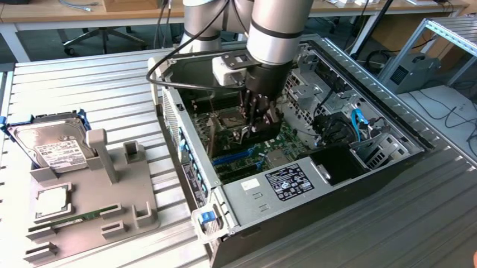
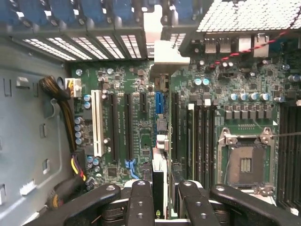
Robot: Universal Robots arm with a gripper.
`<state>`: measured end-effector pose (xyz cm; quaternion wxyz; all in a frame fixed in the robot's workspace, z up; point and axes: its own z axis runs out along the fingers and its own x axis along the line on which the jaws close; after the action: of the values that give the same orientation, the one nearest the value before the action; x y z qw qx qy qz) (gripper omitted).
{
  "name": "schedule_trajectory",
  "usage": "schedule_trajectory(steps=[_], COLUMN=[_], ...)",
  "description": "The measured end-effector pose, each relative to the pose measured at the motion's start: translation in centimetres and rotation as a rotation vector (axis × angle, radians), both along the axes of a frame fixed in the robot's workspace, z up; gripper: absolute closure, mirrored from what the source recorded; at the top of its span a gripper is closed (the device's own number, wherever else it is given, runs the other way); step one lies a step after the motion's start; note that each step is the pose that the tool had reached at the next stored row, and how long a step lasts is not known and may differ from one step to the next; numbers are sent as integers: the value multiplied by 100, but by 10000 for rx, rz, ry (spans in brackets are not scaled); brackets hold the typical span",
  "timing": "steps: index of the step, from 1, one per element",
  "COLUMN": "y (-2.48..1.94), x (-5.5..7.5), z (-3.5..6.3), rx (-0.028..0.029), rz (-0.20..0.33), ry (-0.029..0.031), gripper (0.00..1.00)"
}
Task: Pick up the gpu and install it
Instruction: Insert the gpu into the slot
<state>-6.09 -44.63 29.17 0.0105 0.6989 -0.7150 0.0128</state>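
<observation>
A: The gpu (image 2: 159, 188) sits edge-on between the tool's (image 2: 160, 205) black fingers (image 2: 140, 202), which are drawn in close and clamped on it. In the wrist view we see its thin dark board edge with a pale strip, pointing down at the motherboard (image 2: 141, 136).

B: So how far along are we?

A: We judge the pick-up is done and the installing is under way but not finished. The card hangs over the expansion slots (image 2: 123, 125); whether its edge has entered one we cannot tell.

B: What does the area beneath it look like?

A: A green circuit board, busy with small silver capacitors. Long black slots run side by side, with one white slot (image 2: 97, 123) and a short blue one (image 2: 158, 102). Further along is a square metal processor socket (image 2: 245, 162), open and empty. Past that, perforated silver rear slot covers (image 2: 80, 45).

B: And from outside?

A: In the exterior view the tool (image 1: 261, 124) reaches down into an open black computer case (image 1: 387, 167) lying on its side on a ribbed metal counter (image 1: 89, 89). At the exterior view's left, well apart from the case, a grey moulded tray (image 1: 97, 195) holds a boxy silver hard drive (image 1: 52, 142) and a narrow green memory stick (image 1: 78, 216).
</observation>
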Motion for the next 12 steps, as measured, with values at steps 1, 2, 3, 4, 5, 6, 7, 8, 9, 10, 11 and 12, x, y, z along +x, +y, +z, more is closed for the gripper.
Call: schedule_trajectory(steps=[1,2,3,4,5,6,7,8,9,10,11,12], y=[-1,-5,-9,-14,-20,-26,-28,-32,-34,-38,-44,-54], x=[-16,-35,-51,-69,-90,-111,-126,-153,-176,-189,-195,-198], z=[-6,-11,-15,-22,-30,-38,-42,-47,-52,-56,-61,-69], rx=[2,1,-1,0,1,0,0,0,0,-1,-1,-1], rz=[0,-3,-5,-6,-8,-10,-11,-12,-13,-13,-13,-12], ry=[-1,-1,0,0,0,0,0,0,-1,0,0,0], gripper=[74,74,74,74,74,74,74,74,74,74,74,74])
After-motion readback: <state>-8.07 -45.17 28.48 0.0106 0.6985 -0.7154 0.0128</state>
